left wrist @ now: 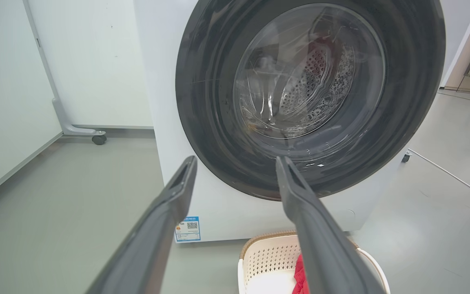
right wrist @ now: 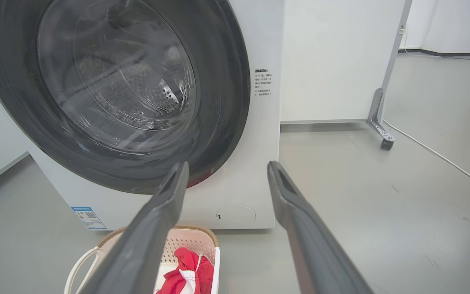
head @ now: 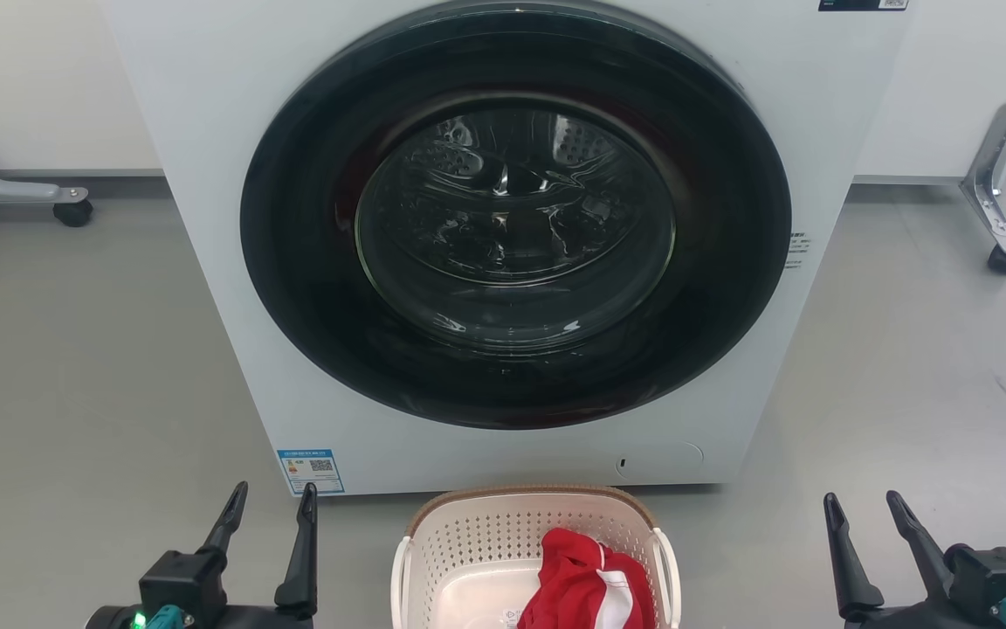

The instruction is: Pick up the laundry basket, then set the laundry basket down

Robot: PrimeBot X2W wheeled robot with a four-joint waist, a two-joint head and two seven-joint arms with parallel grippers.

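Nothing's really started, as far as I can tell. The laundry basket [head: 485, 535] is sitting on the floor [head: 75, 367] right in front of the washer [head: 206, 332], back rim near the machine's bottom panel, with a red shirt [head: 586, 584] bunched in its right half. So both the pick-up and the set-down are left to do.

The left gripper [head: 275, 489] and right gripper [head: 861, 498] hang low on either side of the basket, well apart from it, fingers pointing toward the washer. Both have their jaws spread open and hold nothing. Neither is touching a handle.

Room-wise it looks pretty friendly. Bare floor on both sides of the basket, so each arm should have a clean path inward to the white side handles [head: 667, 568]. The tight spot is the back: not much gap shows between the basket's brown rim and the washer front, and the round door [head: 512, 218] is shut, so I'd guess lifting straight up or pulling back is safer than anything forward. There are wheeled frame legs off to the far left [head: 73, 212] and far right [head: 1002, 259], plus a cable [right wrist: 435, 153] on the floor out to the right, all well clear of the basket. Plenty of open floor for putting it back down.
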